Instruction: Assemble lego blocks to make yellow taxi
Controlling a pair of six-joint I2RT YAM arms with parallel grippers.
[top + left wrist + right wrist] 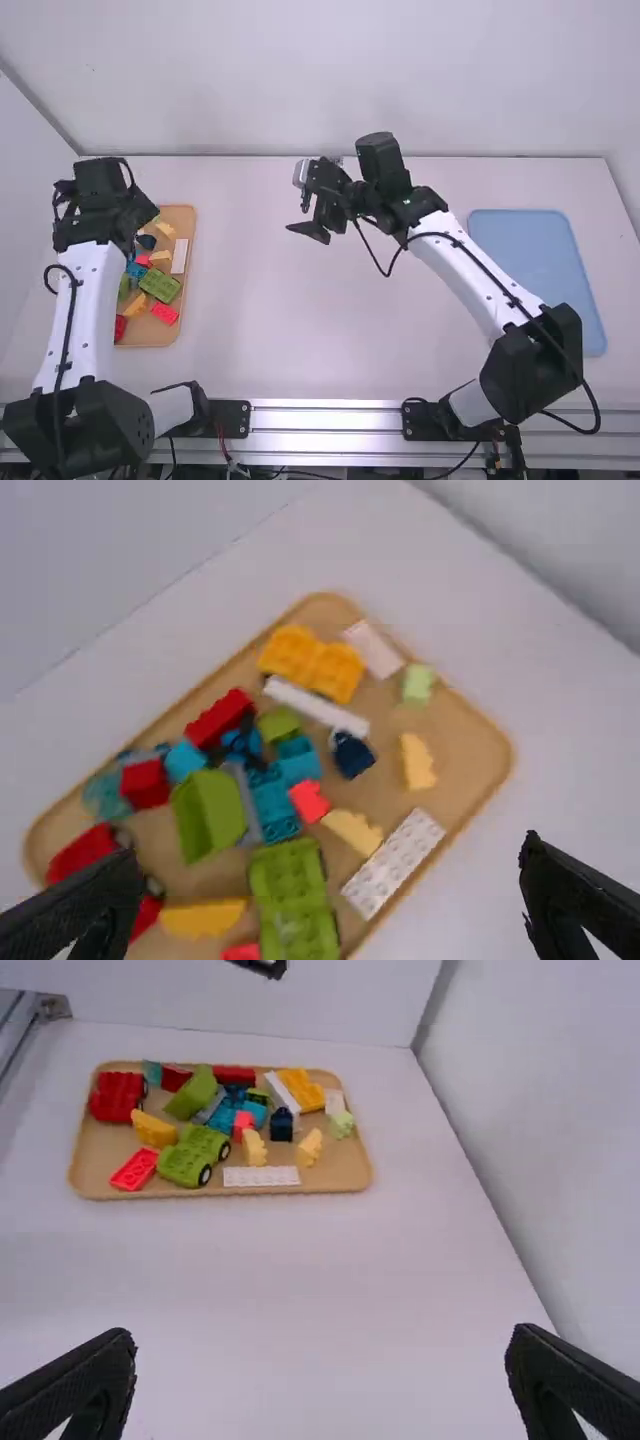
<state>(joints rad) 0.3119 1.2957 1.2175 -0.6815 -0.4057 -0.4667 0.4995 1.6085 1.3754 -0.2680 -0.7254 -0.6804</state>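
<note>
On the tray (146, 334), your green wheeled base (160, 285) lay aslant the long edge, nearer the arm bases than your spread, empty left gripper (332, 855), which was closer to it than your right gripper (323, 1342), spread and empty, well apart.

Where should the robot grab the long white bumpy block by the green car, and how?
Probably from straight above, with the gripper's fingers pinching the middle of its two long sides. The white block lies flat, bumps up, and is narrow that way. The tray's rim runs close along one side, so that finger needs care.
</note>
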